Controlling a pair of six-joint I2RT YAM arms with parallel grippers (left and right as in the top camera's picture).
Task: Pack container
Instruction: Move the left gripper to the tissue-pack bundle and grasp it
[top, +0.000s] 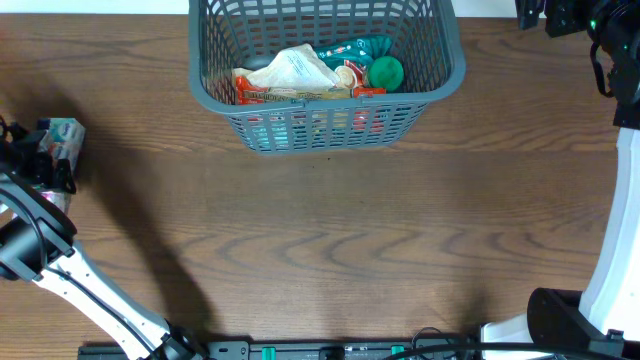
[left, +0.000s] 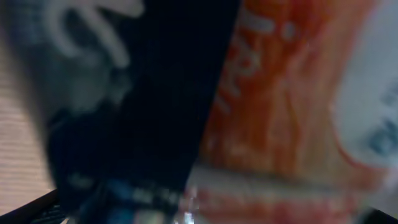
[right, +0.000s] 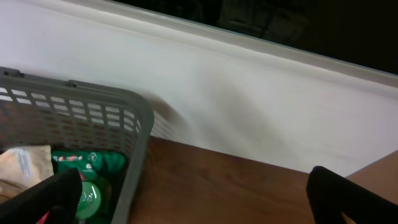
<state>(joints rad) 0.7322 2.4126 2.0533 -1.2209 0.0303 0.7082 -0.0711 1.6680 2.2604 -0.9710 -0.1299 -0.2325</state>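
The large grey plastic basket with lattice sides (top: 440, 75) stands at the far edge of the brown wood-grain table (top: 330, 230), about midway across. Inside it lie a pale crinkled plastic bag (top: 295, 70), a round green object (top: 386, 72) to its right, a teal packet (top: 355, 48) behind them and an orange-red packet (top: 262, 95) against the near wall.

My right pincer (right: 193, 177) hangs beyond the basket's right-hand corner, near the white wall (right: 249, 106). Its two dark fingers (right: 56, 196) are spread wide with nothing held between them.

My left pincer (top: 42, 168) is well apart from the basket, at the table's left edge, right by a small white, teal and pink carton (top: 62, 140). It stands wide too, and my left wrist camera is filled by blurred dark and orange packaging (left: 286, 106). I cannot tell whether the fingers touch the carton.
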